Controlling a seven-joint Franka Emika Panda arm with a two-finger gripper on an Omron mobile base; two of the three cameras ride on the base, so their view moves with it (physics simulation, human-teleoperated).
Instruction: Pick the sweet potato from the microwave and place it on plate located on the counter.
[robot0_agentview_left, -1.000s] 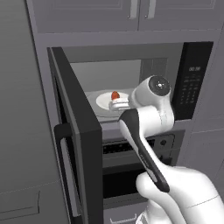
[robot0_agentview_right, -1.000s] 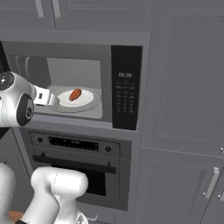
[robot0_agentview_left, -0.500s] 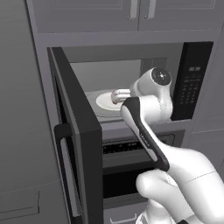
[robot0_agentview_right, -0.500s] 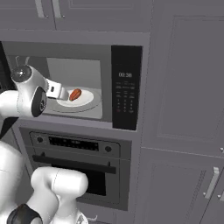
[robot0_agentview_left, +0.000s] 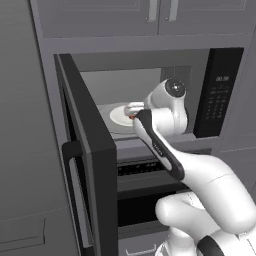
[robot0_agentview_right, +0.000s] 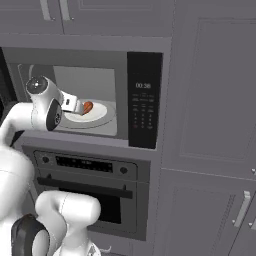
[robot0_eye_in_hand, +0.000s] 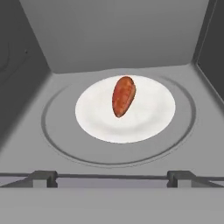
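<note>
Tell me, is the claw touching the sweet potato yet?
Apart. In the hand view the fingertips sit at the microwave's front edge, with bare turntable and white plate between them and the sweet potato.

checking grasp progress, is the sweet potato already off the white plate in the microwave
No, the sweet potato lies on the white plate on the turntable, ahead of the open end effector.

You had the sweet potato (robot0_eye_in_hand: 123, 96) showing a rough, mottled orange-red skin with a dull finish. The white plate (robot0_eye_in_hand: 148, 118) under it looked smooth and matt, like plain ceramic. The microwave (robot0_agentview_left: 150, 85) cavity read as flat light grey with no shine, its turntable (robot0_eye_in_hand: 61, 135) smooth with a moulded ring. The door (robot0_agentview_left: 92, 150) was matt dark grey, the keypad panel (robot0_agentview_right: 144, 100) a slightly glossy black. The arm (robot0_agentview_left: 200, 180) looked like smooth white plastic with a soft sheen.
</note>
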